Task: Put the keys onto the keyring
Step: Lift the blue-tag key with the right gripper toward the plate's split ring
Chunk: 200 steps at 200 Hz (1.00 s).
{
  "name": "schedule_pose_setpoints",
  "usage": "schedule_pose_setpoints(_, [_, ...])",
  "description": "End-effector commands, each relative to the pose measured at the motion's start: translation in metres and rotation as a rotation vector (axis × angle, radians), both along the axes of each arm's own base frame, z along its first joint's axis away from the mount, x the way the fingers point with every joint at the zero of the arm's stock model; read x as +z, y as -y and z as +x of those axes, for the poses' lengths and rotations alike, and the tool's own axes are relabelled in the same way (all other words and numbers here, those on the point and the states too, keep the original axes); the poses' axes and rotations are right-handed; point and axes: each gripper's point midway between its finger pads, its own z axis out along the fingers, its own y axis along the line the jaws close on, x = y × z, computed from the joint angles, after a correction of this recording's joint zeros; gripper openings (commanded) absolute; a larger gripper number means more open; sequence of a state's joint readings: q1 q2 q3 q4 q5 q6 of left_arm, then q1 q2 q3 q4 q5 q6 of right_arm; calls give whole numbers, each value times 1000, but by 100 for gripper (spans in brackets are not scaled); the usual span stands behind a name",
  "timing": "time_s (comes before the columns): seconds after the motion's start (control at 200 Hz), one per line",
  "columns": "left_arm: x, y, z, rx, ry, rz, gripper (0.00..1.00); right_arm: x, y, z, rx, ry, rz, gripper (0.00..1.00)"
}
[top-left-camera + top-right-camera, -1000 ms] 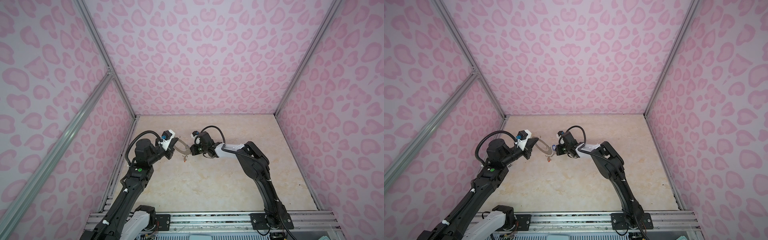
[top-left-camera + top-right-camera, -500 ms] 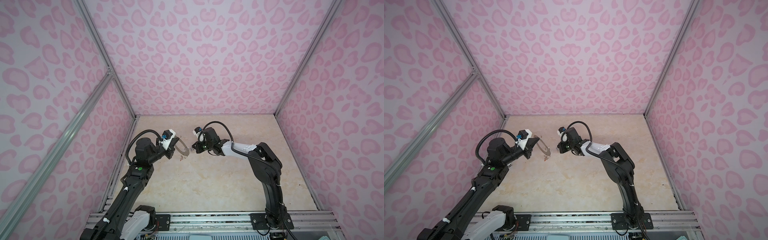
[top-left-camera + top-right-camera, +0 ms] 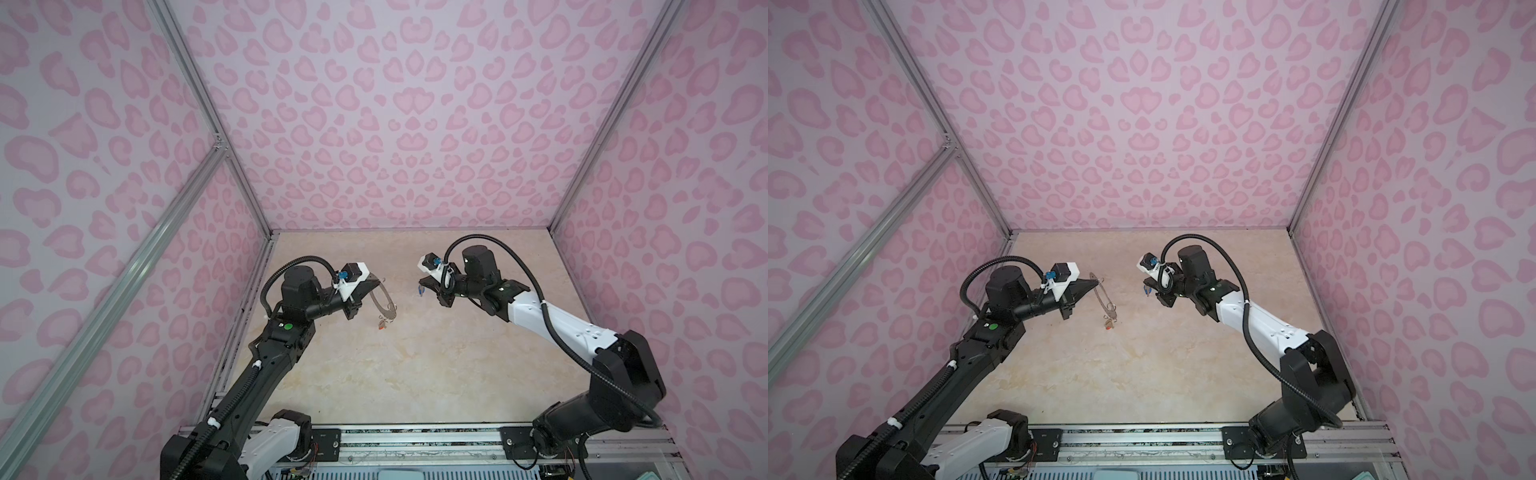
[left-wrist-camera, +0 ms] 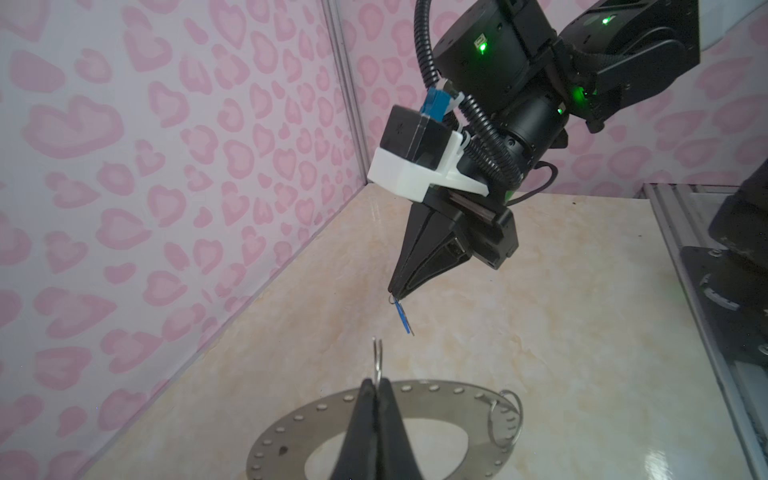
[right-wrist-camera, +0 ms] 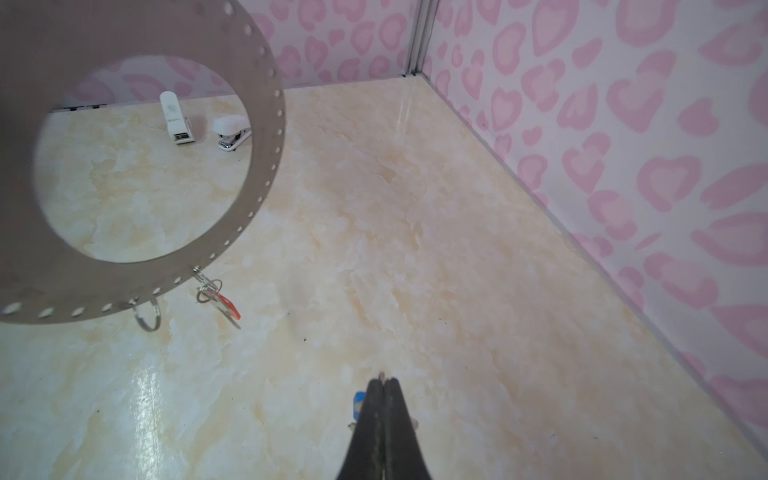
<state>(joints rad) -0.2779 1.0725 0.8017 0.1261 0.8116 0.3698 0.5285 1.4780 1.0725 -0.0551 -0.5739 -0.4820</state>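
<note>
**Left gripper point(image 3: 377, 284) and right gripper point(image 3: 421, 286) both clamped, tips facing across a gap**

In the left wrist view the left gripper's black fingers point(image 4: 359, 419) are seen pressed together on a thin wire loop point(image 4: 376, 357) that juts past their tips. The spot where that loop joins the large flat grey metal keyring disc point(image 4: 291, 428), holed round its rim, is covered by the fingers, and part of the disc is cut off by the frame edge. In both top views the keyring disc point(image 3: 386, 305) is shown nearly edge-on, so its holes cannot be made out. Of the small silver blue-tagged key set point(image 4: 405, 320), pinched in the shut right gripper, only the tag and a sliver of metal are visible. The small silver orange-red-tagged key set point(image 5: 226, 305) is seen hanging from the disc's lower rim beside an empty split ring point(image 5: 147, 318). Two small white staplers point(image 5: 176, 118) are glimpsed through the disc's open centre, on the beige marbled tabletop point(image 3: 415, 374).

Both arms are raised clear of the tabletop, forearms angled inward. The disc is held in the air by the left gripper, which is pointed toward the right arm. The right gripper is pointed back at it, tilted downward, with a clear gap left between.
</note>
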Motion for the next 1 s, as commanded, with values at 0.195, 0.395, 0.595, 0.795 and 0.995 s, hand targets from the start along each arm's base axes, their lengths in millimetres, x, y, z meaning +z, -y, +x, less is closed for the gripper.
schedule_pose_setpoints(0.195, [-1,50,-27,-240,-2,33,3,23,11,-49,159,245,43,0])
schedule_pose_setpoints(0.395, [-11,70,-40,-322,-16,68,3,31,21,-71,172,289,75,0])
schedule_pose_setpoints(0.595, [-15,81,-47,-361,-28,86,3,47,30,-91,179,353,107,0])
schedule_pose_setpoints(0.795, [-18,91,-55,-395,-40,97,3,54,31,-105,185,409,110,0])
schedule_pose_setpoints(0.995, [-21,99,-60,-417,-54,107,3,58,26,-112,202,436,119,0])
